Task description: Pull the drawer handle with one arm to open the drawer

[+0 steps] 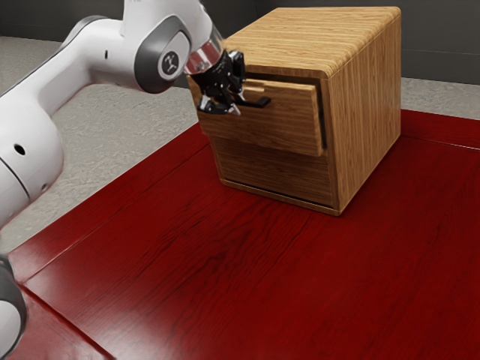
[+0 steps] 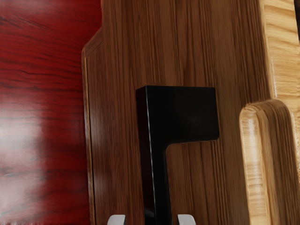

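One drawer [image 1: 279, 120] part-open, gripper [image 1: 229, 97] tight on handle [image 1: 259, 101]

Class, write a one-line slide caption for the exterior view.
Franka gripper at the black handle of a wooden cabinet's partly open drawer.

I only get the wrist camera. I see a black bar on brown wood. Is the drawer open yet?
Observer: Partly. In the exterior view the drawer sticks out of the cabinet, with a dark gap behind its front.
Operator: Where is my hand?
Observer: The gripper is at the end of the handle nearer the exterior view's left, and the arm comes in from that side.
Operator: Is there another drawer?
Observer: Under it is a plain wooden panel, flush with the cabinet. I see no handle on it. The cabinet stands on a red table.
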`<state>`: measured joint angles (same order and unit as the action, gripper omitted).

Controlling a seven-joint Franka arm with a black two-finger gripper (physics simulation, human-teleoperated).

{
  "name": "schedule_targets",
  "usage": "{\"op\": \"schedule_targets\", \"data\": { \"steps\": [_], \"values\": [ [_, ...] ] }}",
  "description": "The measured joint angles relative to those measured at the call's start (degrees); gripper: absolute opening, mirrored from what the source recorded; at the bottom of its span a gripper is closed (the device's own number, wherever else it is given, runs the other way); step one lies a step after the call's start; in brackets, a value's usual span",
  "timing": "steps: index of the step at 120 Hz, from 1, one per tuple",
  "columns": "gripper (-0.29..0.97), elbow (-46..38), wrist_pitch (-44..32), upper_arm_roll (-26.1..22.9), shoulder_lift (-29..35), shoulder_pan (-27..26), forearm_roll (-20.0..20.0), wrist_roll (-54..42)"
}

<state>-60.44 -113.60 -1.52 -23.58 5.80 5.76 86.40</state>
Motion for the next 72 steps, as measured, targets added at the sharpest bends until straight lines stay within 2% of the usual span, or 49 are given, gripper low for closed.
{"op": "schedule_targets", "data": {
  "steps": [40,72],
  "values": [
    [0.02,-13.3,-2.0,0.0,8.7,0.1,-0.1,0.0],
    [0.02,-19.7,-4.0,0.1,14.2,0.0,0.0,0.0]
  ]
}}
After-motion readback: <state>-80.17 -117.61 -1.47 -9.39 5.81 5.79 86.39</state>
